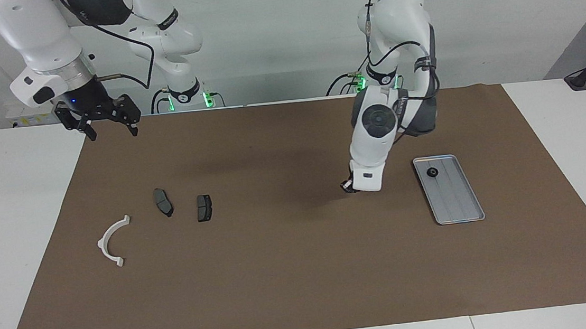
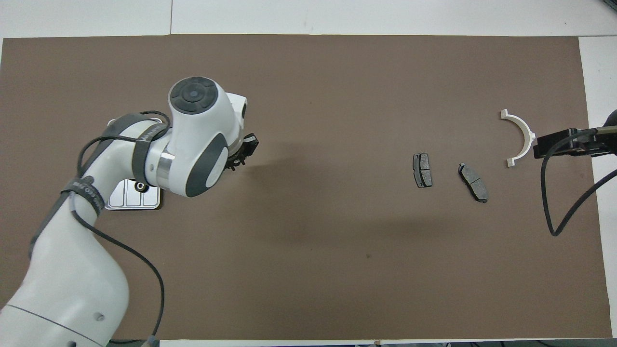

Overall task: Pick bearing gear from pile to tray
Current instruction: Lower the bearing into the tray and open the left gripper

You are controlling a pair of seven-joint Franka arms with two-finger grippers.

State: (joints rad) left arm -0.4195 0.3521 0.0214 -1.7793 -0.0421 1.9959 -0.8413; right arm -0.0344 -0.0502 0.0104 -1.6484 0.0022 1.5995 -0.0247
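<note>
The silver tray [image 1: 460, 208] lies toward the left arm's end of the mat. A small black bearing gear [image 1: 432, 172] rests in its end nearer the robots. My left gripper [image 1: 348, 185] hangs low over the mat beside the tray and is partly open, most likely stopped by something between its tips. In the overhead view the left arm covers most of the tray [image 2: 130, 201], and the gear [image 2: 140, 185] peeks out beside the arm. The pile is a white arc bracket [image 1: 111, 241] and two dark brake pads [image 1: 163, 202] [image 1: 204, 207]. My right gripper [image 1: 112, 130] waits open, raised over the mat's edge.
A brown mat [image 1: 302, 269] covers the table, with white tabletop [image 1: 17, 220] at both ends. Overhead, the bracket [image 2: 520, 135] and the pads [image 2: 422, 170] [image 2: 473, 182] lie toward the right arm's end, the right gripper [image 2: 542, 144] next to the bracket.
</note>
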